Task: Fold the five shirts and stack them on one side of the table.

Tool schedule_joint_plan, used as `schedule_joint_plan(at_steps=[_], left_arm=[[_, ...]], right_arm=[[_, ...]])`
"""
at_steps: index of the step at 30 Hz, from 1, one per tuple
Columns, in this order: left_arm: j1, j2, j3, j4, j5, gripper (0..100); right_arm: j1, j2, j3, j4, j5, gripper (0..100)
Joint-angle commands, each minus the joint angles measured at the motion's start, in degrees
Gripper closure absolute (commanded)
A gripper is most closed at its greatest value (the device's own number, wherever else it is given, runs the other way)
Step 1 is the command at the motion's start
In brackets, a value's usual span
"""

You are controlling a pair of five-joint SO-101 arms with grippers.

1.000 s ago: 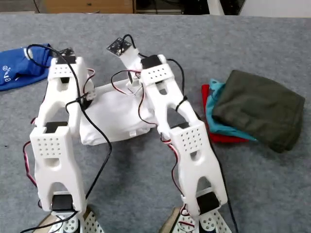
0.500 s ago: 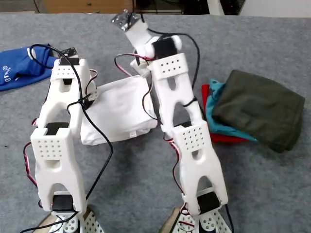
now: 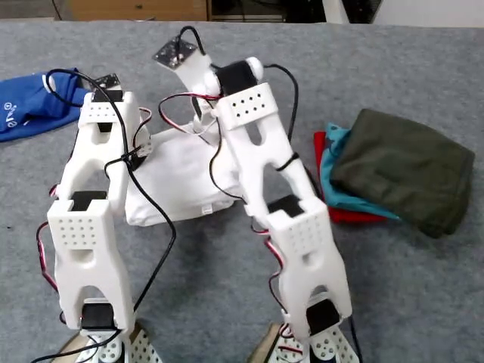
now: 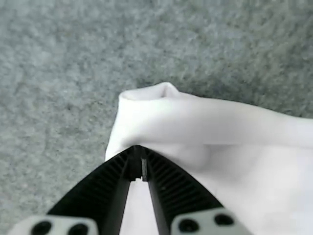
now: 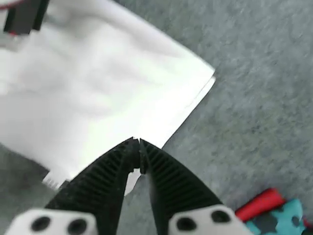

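A folded white shirt (image 3: 181,178) lies in the middle of the grey table, between my two arms. My left gripper (image 4: 138,149) is shut, its tips down against the white shirt (image 4: 234,147) near a rolled-up corner; I cannot tell whether cloth is pinched. My right gripper (image 5: 138,142) is shut and holds nothing; it hangs above the white shirt (image 5: 98,98) near a flat corner. To the right sits a stack: a dark olive shirt (image 3: 404,170) on a teal one (image 3: 340,193) on a red one (image 3: 352,215). A crumpled blue shirt (image 3: 34,102) lies at the far left.
Bare grey felt (image 3: 423,302) stretches in front of the stack and beyond the white shirt. Wooden furniture (image 3: 136,9) stands past the far edge. Loose cables (image 3: 162,227) trail from both arms over the white shirt.
My right arm lifted off the white shirt's far edge, swung toward the back, then shifted a little left. The left arm has stayed still.
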Motion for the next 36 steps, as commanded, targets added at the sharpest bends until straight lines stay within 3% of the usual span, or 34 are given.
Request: schedule_joint_plan(at_steps=[1,15,23,36], left_arm=[[1.23,-0.4,0.0,-1.85,-0.44,98],[1.32,-0.4,0.0,-2.02,-0.44,98],[1.32,-0.4,0.0,-2.02,-0.44,98],[1.67,-0.4,0.0,-2.02,-2.46,98]], right_arm=[[2.42,-9.01,8.57,0.53,-0.26,99.4],[1.54,-10.42,35.03,-9.05,-0.35,99.4],[7.6,-10.42,47.52,-19.6,-0.18,99.4],[5.23,-20.7,35.91,-13.19,1.41,99.4]])
